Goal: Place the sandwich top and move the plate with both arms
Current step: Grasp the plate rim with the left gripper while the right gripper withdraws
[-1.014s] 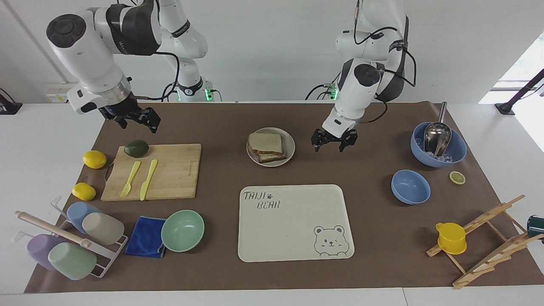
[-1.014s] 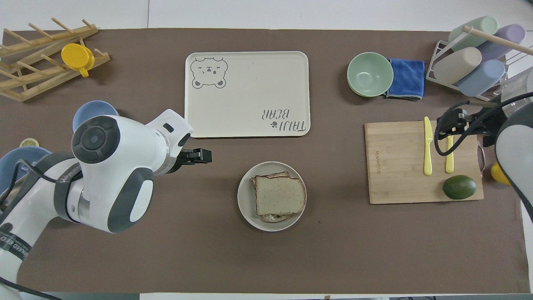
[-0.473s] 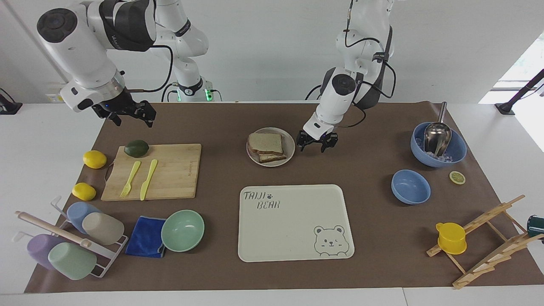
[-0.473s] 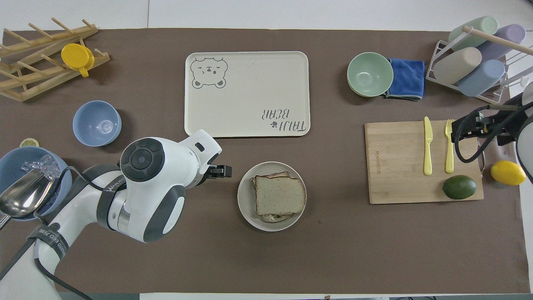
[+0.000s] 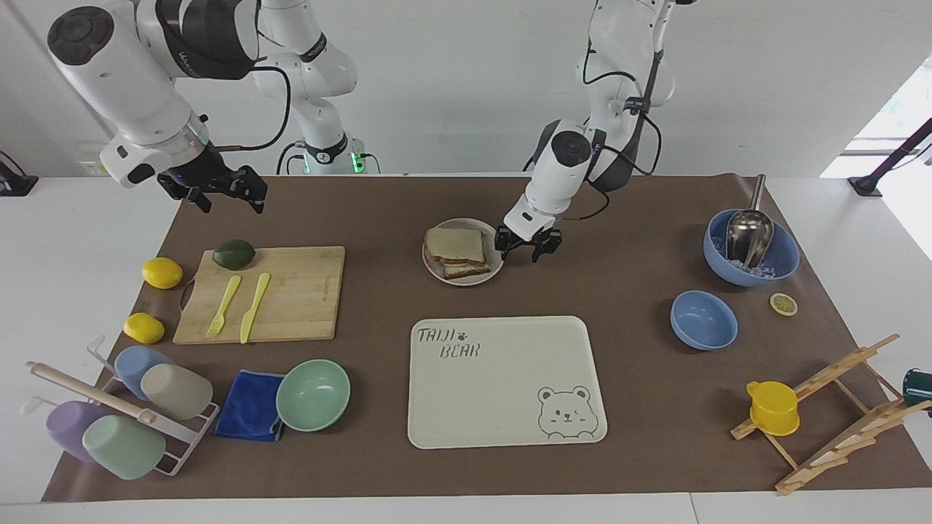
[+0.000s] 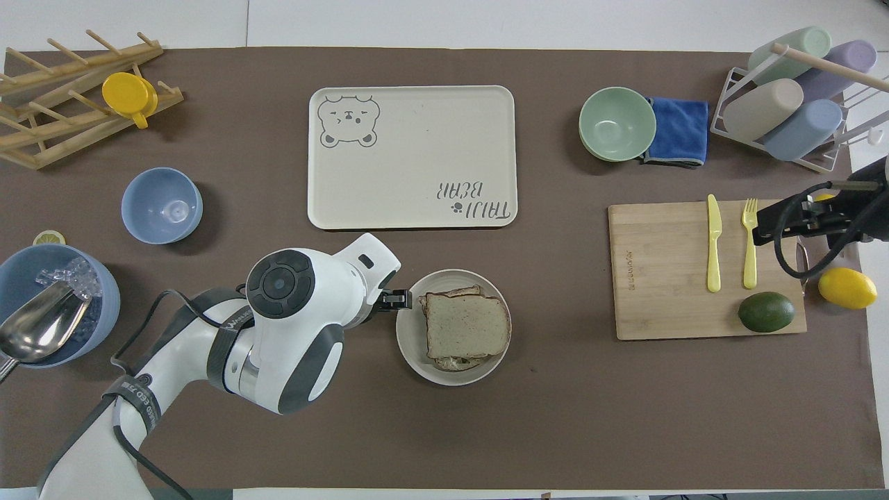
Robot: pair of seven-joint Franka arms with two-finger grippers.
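The sandwich top lies on the stacked sandwich on the small round plate, on the mat between the two arms; it also shows in the overhead view on the plate. My left gripper is open and low, right beside the plate's rim toward the left arm's end; its tip reaches the rim in the overhead view. My right gripper is open and empty, raised over the cutting board's edge at the right arm's end.
The bear tray lies farther from the robots than the plate. A cutting board holds an avocado, a fork and a knife. Two lemons, a mint bowl, a blue cloth, a cup rack, two blue bowls and a wooden rack also stand around.
My left gripper has moved from the left arm's end across to the plate's rim. My right gripper has barely moved.
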